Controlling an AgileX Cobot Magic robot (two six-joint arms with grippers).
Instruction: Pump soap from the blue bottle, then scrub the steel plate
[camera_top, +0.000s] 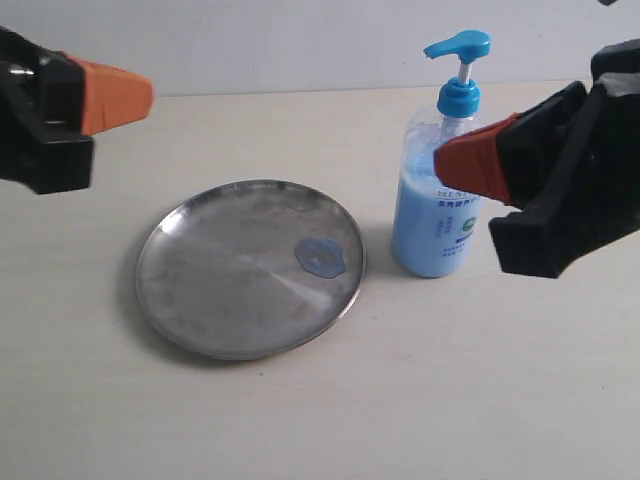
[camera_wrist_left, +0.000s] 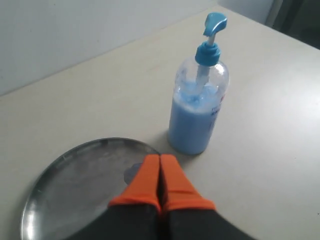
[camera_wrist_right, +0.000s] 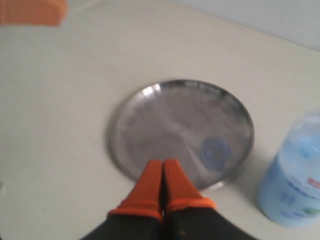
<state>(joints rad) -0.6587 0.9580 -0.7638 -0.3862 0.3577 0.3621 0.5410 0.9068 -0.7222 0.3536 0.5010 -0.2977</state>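
The steel plate (camera_top: 250, 268) lies flat on the table, left of the blue bottle (camera_top: 437, 190). A small blob of soap (camera_top: 320, 257) sits on the plate's right side, near the rim closest to the bottle. The bottle stands upright with its pump head (camera_top: 458, 46) raised. My left gripper (camera_top: 150, 95) hovers high at the far left, shut and empty. My right gripper (camera_top: 438, 160) is shut and empty, its orange tips in front of the bottle's body in the exterior view. The left wrist view shows plate (camera_wrist_left: 75, 185), bottle (camera_wrist_left: 197, 112) and shut gripper (camera_wrist_left: 160, 157); the right wrist view shows plate (camera_wrist_right: 170, 125), soap (camera_wrist_right: 215, 152) and shut gripper (camera_wrist_right: 162, 162).
A pale beige table (camera_top: 300, 410) carries everything, with a light wall (camera_top: 250, 40) behind it. The bottle's edge (camera_wrist_right: 295, 175) shows at the side of the right wrist view.
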